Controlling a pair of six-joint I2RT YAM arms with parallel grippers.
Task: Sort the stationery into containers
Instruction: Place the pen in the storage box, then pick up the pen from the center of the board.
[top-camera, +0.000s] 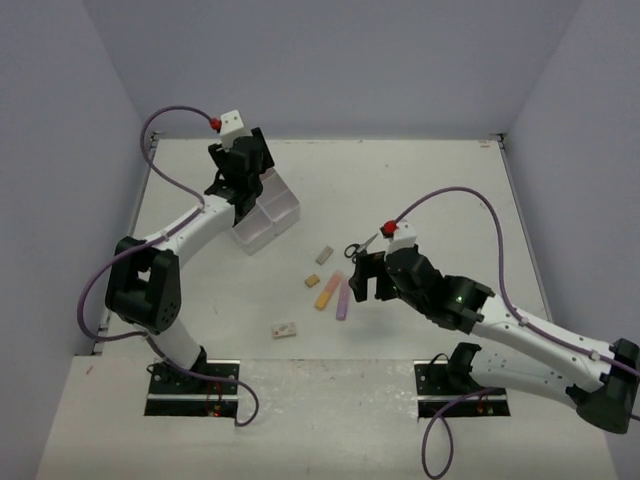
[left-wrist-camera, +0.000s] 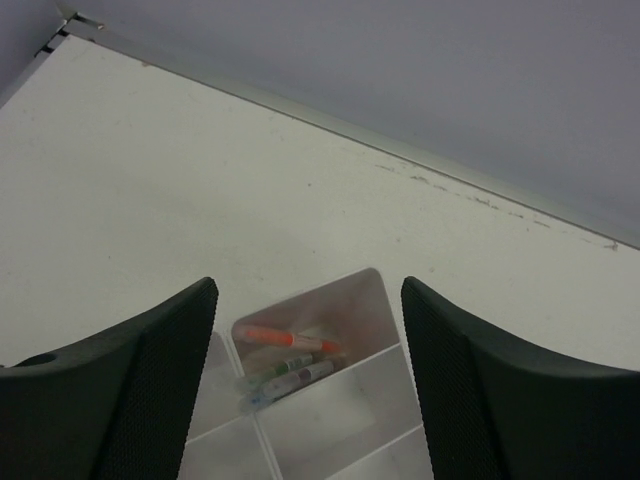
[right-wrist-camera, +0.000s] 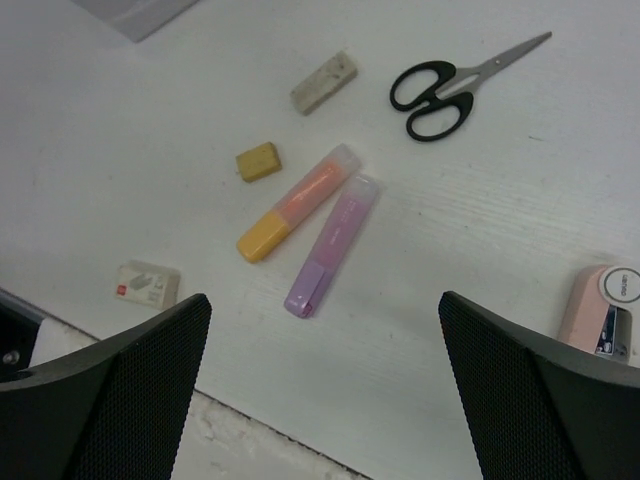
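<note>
You held the left gripper (left-wrist-camera: 308, 292), jaws apart, over the bins (left-wrist-camera: 383, 302) near the table's (left-wrist-camera: 200, 150) far edge. The right gripper (right-wrist-camera: 325, 300) gaped above the highlighters (right-wrist-camera: 300, 198).

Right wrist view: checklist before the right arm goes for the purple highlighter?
1. Right gripper open and empty: ok.
2. Purple highlighter in view, lying flat on the table: ok.
3. Finger room on both sides of it: not ok, the orange highlighter lies close alongside.
4. Scissors clear of the approach: ok.
5. Bins free for the drop: not ok, the left gripper hangs open right over them.
</note>
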